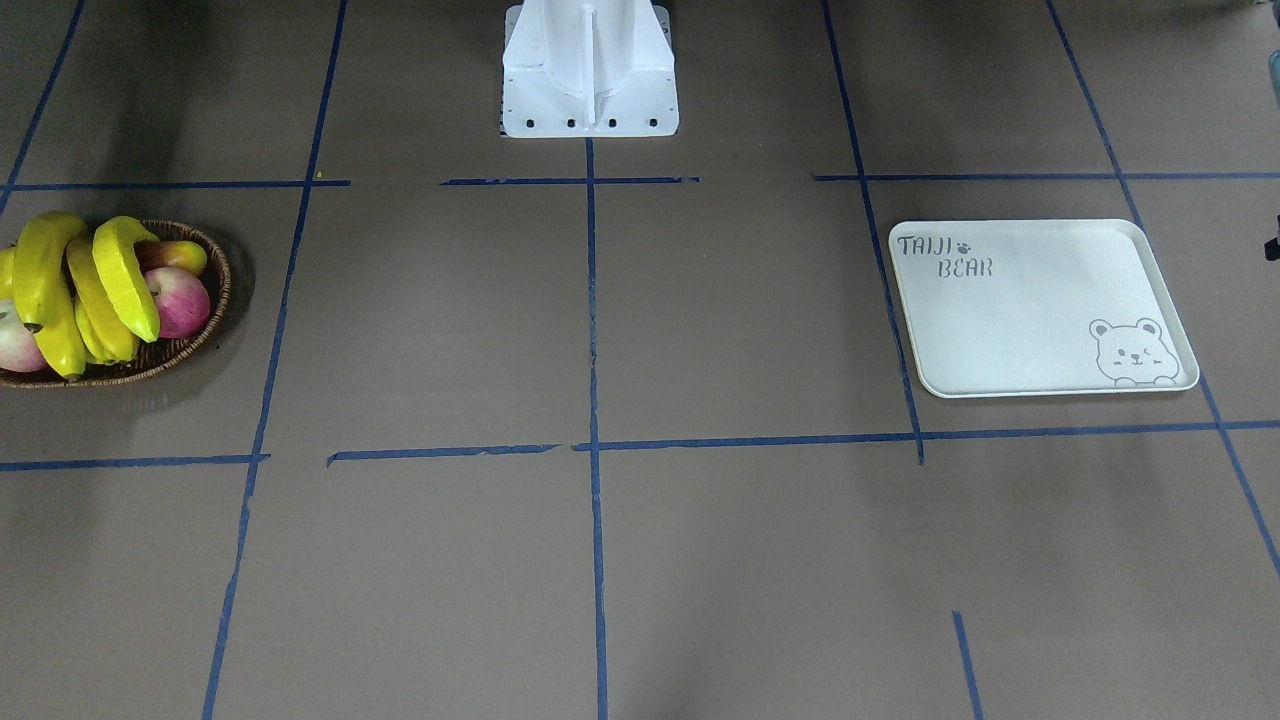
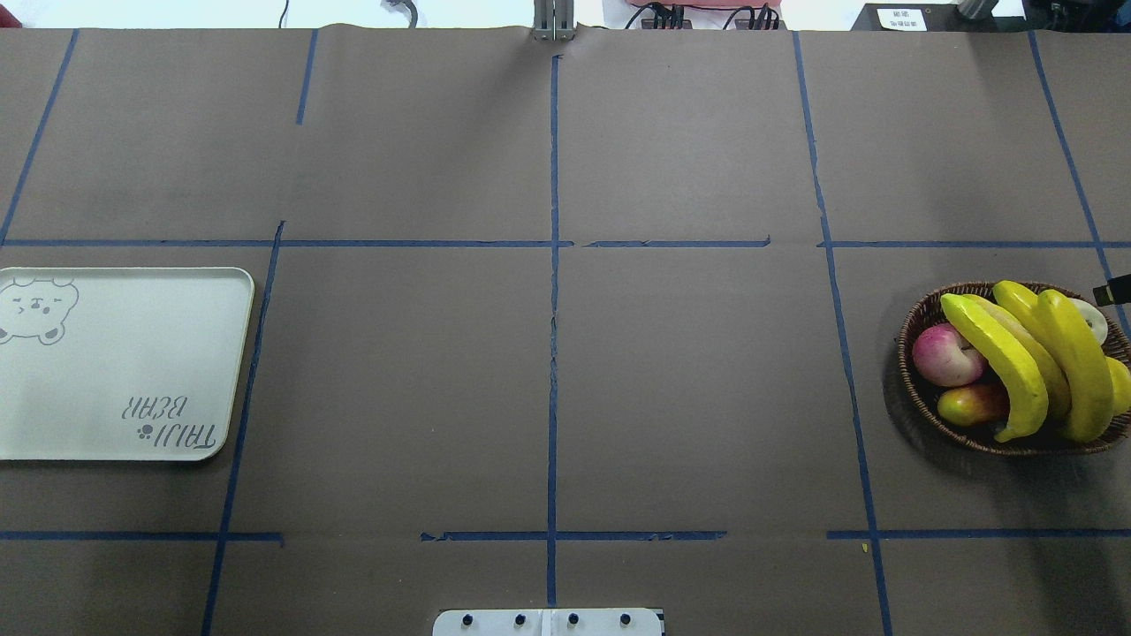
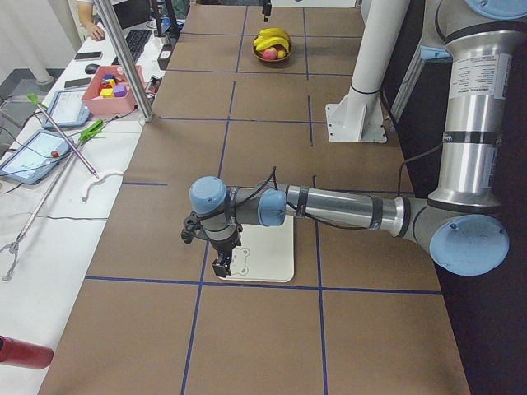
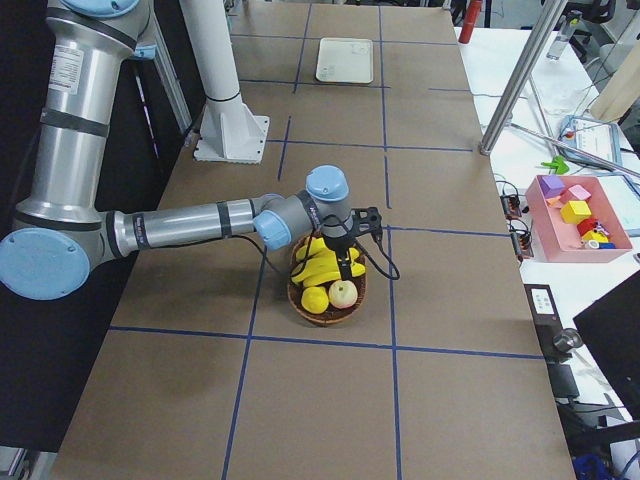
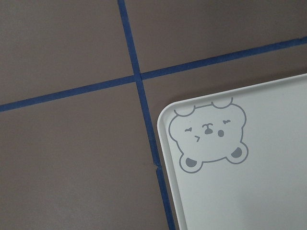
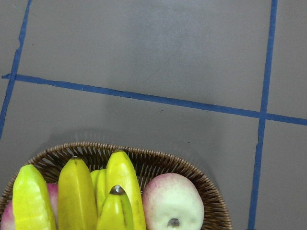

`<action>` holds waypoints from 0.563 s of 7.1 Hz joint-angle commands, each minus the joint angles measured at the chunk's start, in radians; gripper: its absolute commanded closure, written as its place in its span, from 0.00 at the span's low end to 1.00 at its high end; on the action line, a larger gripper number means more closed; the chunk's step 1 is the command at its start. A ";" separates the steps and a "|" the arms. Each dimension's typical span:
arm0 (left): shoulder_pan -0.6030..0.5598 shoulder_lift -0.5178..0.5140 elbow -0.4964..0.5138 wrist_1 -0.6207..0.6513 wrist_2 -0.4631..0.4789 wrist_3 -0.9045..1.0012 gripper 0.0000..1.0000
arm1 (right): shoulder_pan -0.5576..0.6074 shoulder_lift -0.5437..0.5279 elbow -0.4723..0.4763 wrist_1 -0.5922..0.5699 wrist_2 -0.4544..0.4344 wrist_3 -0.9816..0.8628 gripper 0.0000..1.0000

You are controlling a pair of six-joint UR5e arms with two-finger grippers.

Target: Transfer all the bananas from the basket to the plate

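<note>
Seen from overhead, the bananas (image 2: 998, 358) lie heaped in the basket (image 2: 906, 371) at three o'clock, among pink apples (image 2: 945, 353). The plate (image 2: 115, 353) sits at nine. My left gripper (image 3: 223, 265) hangs over the plate and my right gripper (image 4: 347, 262) over the basket; whether either is clenched or released, I cannot tell.

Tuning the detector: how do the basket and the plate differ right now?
The basket is dark woven wicker, oval; the plate is smooth white, a rounded rectangle. The basket holds bananas and other fruit; the plate is bare. Both lie flat on the brown table.
</note>
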 commanded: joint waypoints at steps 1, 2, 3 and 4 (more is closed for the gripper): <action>0.000 0.002 -0.001 0.000 -0.001 0.000 0.00 | -0.063 -0.080 0.078 0.065 -0.016 0.058 0.03; 0.000 0.002 -0.001 0.000 -0.001 0.000 0.00 | -0.095 -0.099 0.087 0.066 -0.050 0.060 0.05; 0.000 0.003 -0.001 0.000 -0.002 0.000 0.00 | -0.129 -0.111 0.087 0.066 -0.094 0.058 0.06; 0.000 0.003 0.001 0.000 -0.002 0.000 0.00 | -0.166 -0.126 0.087 0.066 -0.132 0.058 0.08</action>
